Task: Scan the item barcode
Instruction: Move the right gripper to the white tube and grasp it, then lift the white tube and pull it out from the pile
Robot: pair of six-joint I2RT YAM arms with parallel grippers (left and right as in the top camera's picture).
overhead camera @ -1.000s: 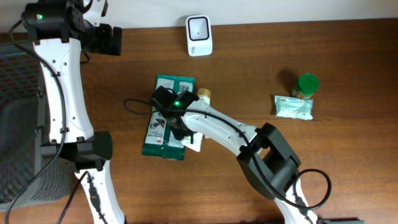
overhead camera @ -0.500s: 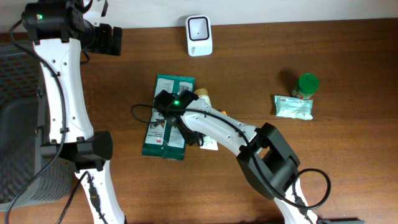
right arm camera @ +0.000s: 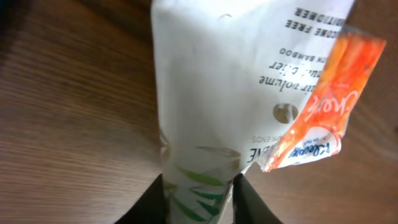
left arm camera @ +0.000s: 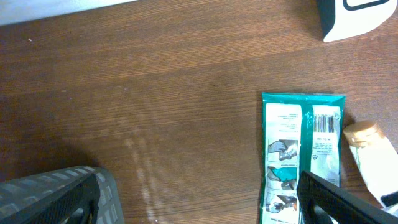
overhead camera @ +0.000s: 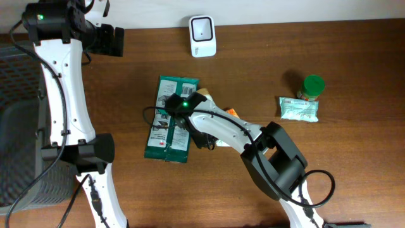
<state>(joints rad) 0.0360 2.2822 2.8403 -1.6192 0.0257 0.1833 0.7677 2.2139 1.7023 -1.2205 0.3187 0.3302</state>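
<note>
Right wrist view has the right gripper (right arm camera: 199, 202) closed on the bottom end of a white plastic tube (right arm camera: 205, 93) printed with green leaves, one dark finger (right arm camera: 155, 199) pressed to each side of it. A small orange foil sachet (right arm camera: 323, 106) lies against the tube's side, over the brown wooden table (right arm camera: 74, 93). From overhead, the tube sits near the table's middle under the right arm, just right of a flat dark green printed packet (overhead camera: 169, 120), with its tan cap (overhead camera: 206, 96) pointing toward the white box-shaped barcode scanner (overhead camera: 202, 28) at the far edge, well apart from it. Whether the tube is lifted off the wood I cannot tell. The left gripper (overhead camera: 104, 39) hangs near the far left corner with its fingers spread wide and nothing between them. A green-lidded jar (overhead camera: 311, 87) and a pale green pouch (overhead camera: 299, 109) sit together at the right
</note>
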